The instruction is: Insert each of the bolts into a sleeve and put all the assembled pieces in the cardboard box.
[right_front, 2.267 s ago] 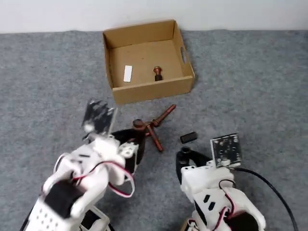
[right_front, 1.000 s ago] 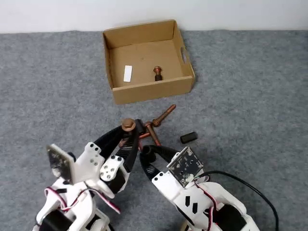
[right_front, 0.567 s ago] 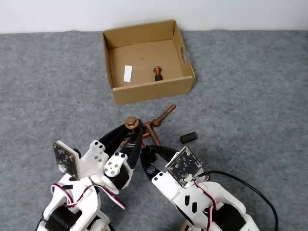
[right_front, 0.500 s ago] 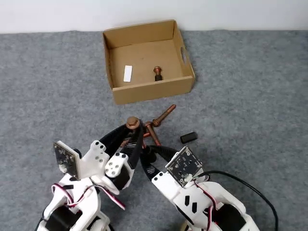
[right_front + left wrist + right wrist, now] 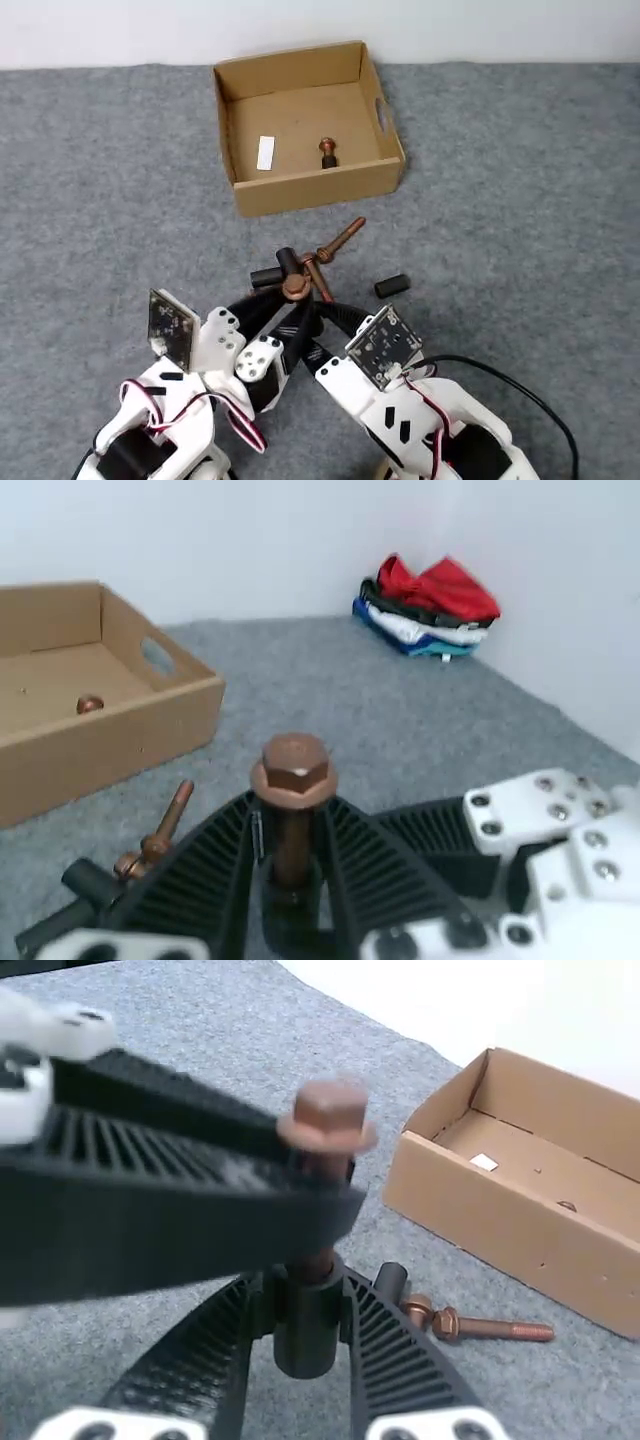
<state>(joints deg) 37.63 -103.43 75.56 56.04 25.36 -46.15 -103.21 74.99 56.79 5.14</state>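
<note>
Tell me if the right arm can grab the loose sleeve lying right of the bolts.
Probably not yet: the right gripper is shut on another sleeve under the left gripper's bolt. The loose sleeve itself lies uncovered.

Five copper bolts [image 5: 340, 238], one of them inside the single cardboard box [image 5: 300, 195]; four black sleeves [image 5: 393, 285] outside it.

The left gripper [image 5: 291, 825] has carried its bolt [image 5: 295, 288] nearer and to the right, from beside the loose bolts [image 5: 325, 262] to a spot straight above the right gripper [image 5: 305, 1312], which has itself swung in leftward from the near right of the desk [image 5: 520, 220]. The bolt's shank now runs down into the sleeve [image 5: 305, 1335] clamped in the right jaws. With the left jaws drawn back, two more sleeves come into sight on the desk, just left of the loose bolts.
</note>
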